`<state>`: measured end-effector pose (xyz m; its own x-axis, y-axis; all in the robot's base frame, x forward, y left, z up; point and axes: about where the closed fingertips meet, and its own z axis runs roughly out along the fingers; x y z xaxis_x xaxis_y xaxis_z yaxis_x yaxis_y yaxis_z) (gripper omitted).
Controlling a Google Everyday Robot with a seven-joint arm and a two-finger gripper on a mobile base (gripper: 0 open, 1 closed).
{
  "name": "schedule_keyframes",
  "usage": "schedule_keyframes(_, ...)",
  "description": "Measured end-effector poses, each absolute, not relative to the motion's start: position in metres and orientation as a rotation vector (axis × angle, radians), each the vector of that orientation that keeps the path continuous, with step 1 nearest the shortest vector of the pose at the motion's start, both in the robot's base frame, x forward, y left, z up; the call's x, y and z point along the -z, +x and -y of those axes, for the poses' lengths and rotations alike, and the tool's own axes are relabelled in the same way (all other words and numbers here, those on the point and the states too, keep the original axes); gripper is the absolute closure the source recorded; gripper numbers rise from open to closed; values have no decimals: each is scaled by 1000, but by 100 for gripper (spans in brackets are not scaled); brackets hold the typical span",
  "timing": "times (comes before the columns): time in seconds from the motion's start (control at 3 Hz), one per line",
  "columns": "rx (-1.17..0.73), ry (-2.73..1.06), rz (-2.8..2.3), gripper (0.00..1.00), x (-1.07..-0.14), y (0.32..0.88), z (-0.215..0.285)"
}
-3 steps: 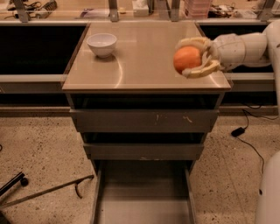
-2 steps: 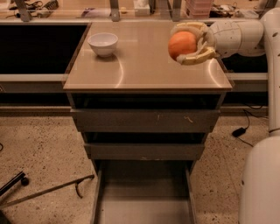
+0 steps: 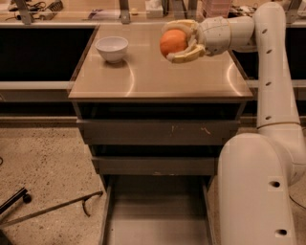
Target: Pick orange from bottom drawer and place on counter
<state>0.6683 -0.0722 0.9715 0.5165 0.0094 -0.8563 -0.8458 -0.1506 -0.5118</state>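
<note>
My gripper is shut on the orange, a small round orange fruit, and holds it in the air above the middle-right of the beige counter. The cream fingers wrap the fruit above and below. The white arm reaches in from the right. The bottom drawer is pulled out at the bottom of the view, and the grey floor that shows has nothing on it.
A white bowl stands on the counter's back left. Two shorter grey drawers sit above the open one. A cluttered ledge with metal posts runs behind. A dark rod lies on the floor at left.
The gripper has carried the orange leftward, from the counter's right edge to above its middle-right. The arm's base has come further into view at the right.
</note>
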Motion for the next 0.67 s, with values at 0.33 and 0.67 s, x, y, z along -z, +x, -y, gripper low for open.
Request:
schedule_keyframes(0.33, -822, -1571, -914, 100, -939, 705, 60)
schedule_keyframes(0.67, -728, -1535, -1109, 100, -920, 740, 69)
